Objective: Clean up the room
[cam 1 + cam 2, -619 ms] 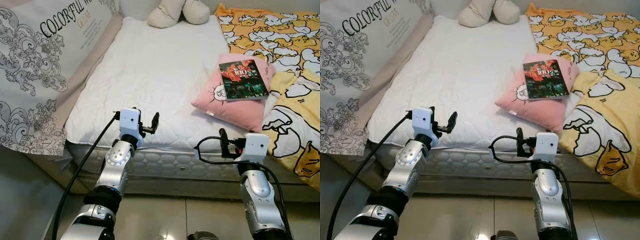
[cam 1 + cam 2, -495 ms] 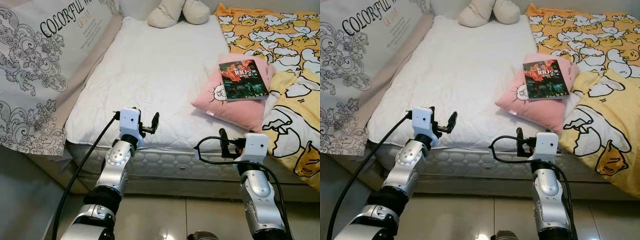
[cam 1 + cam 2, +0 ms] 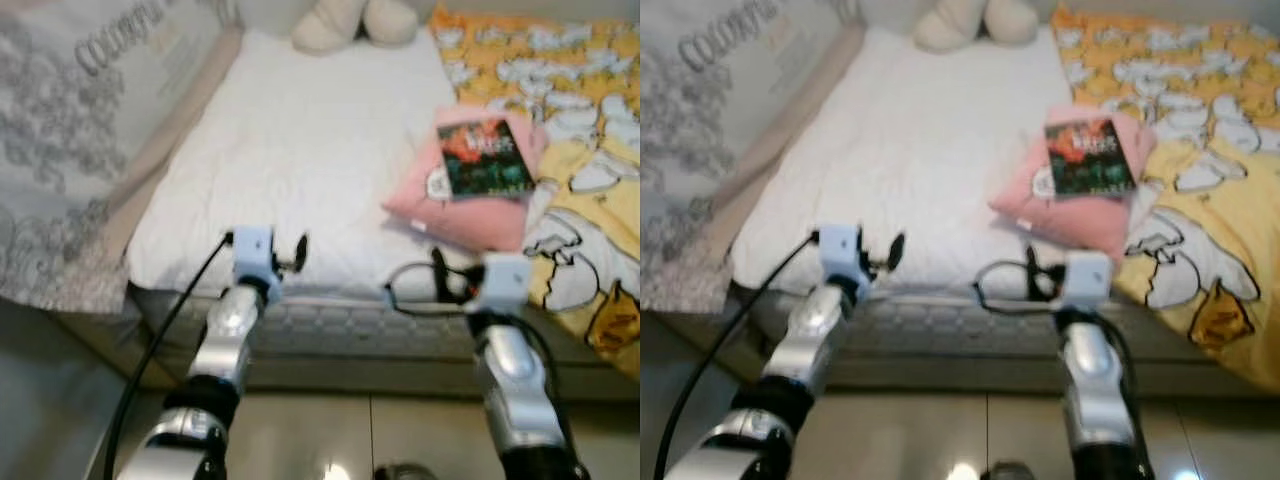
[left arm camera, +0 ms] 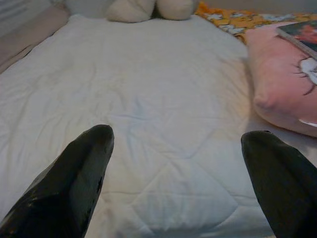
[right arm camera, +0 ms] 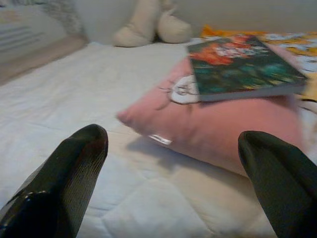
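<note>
Head views were blurred, but we saw both arms raised at the foot of the bed (image 3: 300,130); wrist views gave the close detail the head views lacked. In the right wrist view the book (image 5: 242,67) lay flat on top of the pink pillow (image 5: 223,126), cover up with red and green art, title unreadable; the head views placed that pillow on the bed's right half, against the yellow cartoon-print blanket (image 3: 590,170). In the left wrist view we saw mostly bare white quilted mattress, with the pillow's edge and a corner of the book to one side, and a cream stuffed toy (image 4: 143,7) at the far end of the bed. The left hand (image 4: 178,168) was released, fingers spread wide, holding nothing, poised over the mattress edge. The right hand (image 5: 173,168) was also released, fingers wide apart, empty, aimed at the pillow and book but apart from them. We could not tell whether either hand touched the mattress. Head views showed the grey patterned cloth bedding with lettering (image 3: 70,130) along the bed's left side, a black cable (image 3: 160,340) trailing from the left arm, and glossy tiled floor (image 3: 330,440) below the bed.
</note>
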You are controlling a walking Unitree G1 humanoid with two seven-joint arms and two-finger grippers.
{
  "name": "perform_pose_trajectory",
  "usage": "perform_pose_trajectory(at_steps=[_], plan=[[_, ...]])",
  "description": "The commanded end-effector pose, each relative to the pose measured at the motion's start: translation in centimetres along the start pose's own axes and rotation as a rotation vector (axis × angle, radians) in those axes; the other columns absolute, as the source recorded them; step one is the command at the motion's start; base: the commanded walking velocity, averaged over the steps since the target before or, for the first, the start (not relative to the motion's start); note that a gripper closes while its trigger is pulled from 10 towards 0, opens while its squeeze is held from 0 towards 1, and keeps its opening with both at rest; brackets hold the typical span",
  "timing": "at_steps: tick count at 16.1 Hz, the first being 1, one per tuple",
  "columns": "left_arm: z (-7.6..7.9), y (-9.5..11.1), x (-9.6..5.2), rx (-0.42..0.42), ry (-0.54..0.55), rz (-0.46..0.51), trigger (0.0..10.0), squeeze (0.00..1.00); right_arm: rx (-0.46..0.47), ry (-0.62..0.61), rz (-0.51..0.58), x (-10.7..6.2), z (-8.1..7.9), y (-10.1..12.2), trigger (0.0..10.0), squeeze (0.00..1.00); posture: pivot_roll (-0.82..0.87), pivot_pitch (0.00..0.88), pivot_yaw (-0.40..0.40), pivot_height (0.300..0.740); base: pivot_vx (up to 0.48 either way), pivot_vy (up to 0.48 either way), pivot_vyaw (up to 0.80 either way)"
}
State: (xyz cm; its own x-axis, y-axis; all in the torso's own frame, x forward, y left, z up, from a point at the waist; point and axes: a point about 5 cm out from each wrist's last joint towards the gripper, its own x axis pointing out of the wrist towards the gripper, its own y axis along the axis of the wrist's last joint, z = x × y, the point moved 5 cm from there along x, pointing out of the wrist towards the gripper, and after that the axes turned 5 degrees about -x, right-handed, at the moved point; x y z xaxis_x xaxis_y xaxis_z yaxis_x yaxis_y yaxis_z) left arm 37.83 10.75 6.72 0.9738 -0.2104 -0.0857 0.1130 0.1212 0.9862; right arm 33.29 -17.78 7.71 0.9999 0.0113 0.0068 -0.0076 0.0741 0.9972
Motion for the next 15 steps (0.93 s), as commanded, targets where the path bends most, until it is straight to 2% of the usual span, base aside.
perform_pose_trajectory(at_steps=[1, 15], plan=[[0.0, 0.5, 0.4, -0.007, 0.004, 0.005, 10.0, 0.00, 0.002, 0.003, -0.010, 0.0, 0.0, -0.2, 10.0, 0.00, -0.24, 0.000, 0.086, 0.740, 0.000, -0.480, 0.00], [0.7, 0.3, 0.6, -0.035, 0.002, -0.009, 10.0, 0.00, -0.024, 0.029, -0.045, -0.7, -0.4, -1.2, 10.0, 0.00, -0.24, 0.012, 0.092, 0.740, 0.000, -0.480, 0.00]])
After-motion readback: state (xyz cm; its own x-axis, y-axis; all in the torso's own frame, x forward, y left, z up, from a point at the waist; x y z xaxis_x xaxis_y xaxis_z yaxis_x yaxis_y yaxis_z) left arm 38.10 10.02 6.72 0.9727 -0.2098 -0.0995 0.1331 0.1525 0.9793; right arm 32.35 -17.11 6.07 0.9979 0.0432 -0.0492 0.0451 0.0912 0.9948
